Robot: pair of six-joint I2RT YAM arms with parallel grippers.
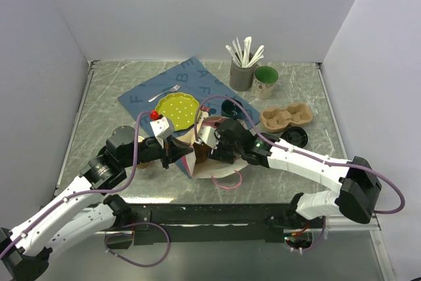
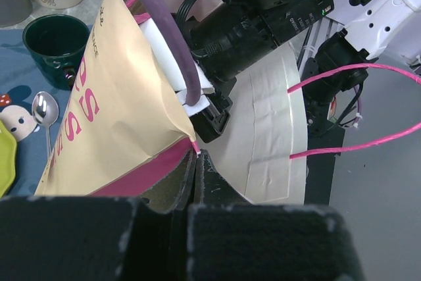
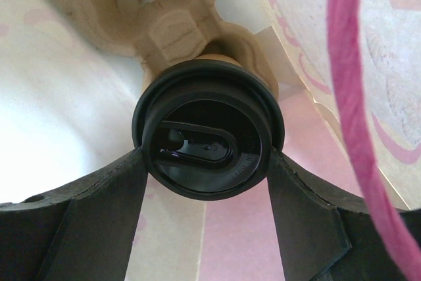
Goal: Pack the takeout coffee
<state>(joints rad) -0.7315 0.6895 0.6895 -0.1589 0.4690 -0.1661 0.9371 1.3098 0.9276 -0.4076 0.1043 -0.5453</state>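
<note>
Your desk (image 1: 105,97) carries a kraft paper bag (image 2: 112,129) near its front edge, between both arms. Your left jaws are pinched shut on the bag's pink-trimmed rim. Inside the bag sits a pulp cup carrier (image 3: 131,4). Right up against it, your right jaws clamp the takeout coffee (image 3: 207,123) by its black lid.

The coffee cup (image 3: 207,139) is capped in glossy black, with a brown paper wall. The paper bag (image 2: 112,129) is coloured tan, with pink lettering and a pink band along its edge. The mat (image 1: 197,80) is printed blue with darker blue letters, the plate (image 1: 177,110) yellow-green with small dots. The surface (image 1: 296,97) is veined in grey and green. The cup tray (image 1: 286,116) is coloured brown.
</note>
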